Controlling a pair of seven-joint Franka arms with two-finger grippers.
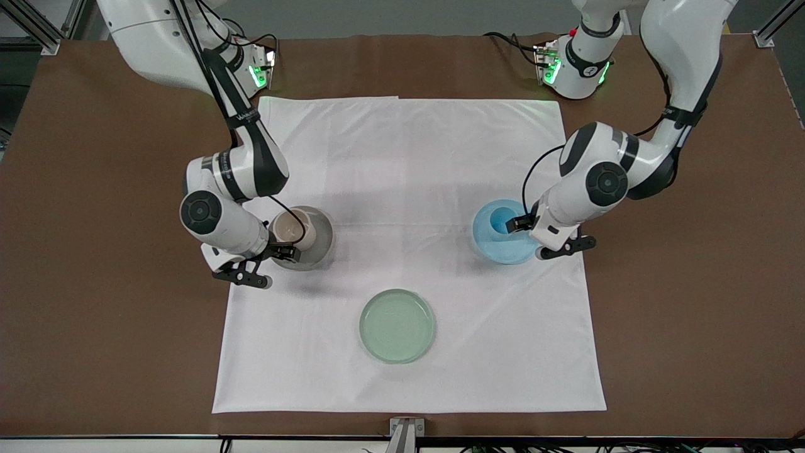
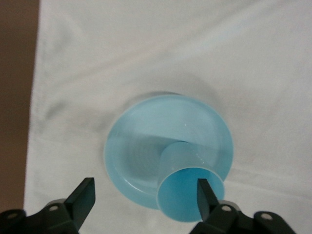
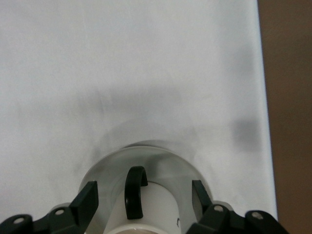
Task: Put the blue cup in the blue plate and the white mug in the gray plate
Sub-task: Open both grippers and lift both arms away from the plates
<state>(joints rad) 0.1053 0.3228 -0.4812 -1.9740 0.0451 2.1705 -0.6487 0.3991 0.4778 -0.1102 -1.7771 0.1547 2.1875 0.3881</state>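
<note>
The blue cup (image 1: 501, 219) stands upright on the blue plate (image 1: 487, 245), at centre right of the front view. In the left wrist view the left gripper (image 2: 146, 194) is over it with jaws spread wide; one finger shows against the cup's rim, the other is well clear, so nothing is clamped.

The white mug (image 1: 290, 228) stands on the gray plate (image 1: 321, 242), at centre left of the front view. The right gripper (image 3: 144, 197) straddles the mug with jaws apart (whether a pad touches the mug wall cannot be told). The black handle (image 3: 135, 191) lies between the fingers.

Both items appear placed, so the step in hand is judged to be release and retreat.

1. Hold both jaws fully apart.
2. Raise each gripper straight up until its fingertips clear the rim. Sideways travel risks tipping the light cup or snagging the handle.
3. Avoid the unused green plate (image 1: 397, 325) at lower centre.
</note>
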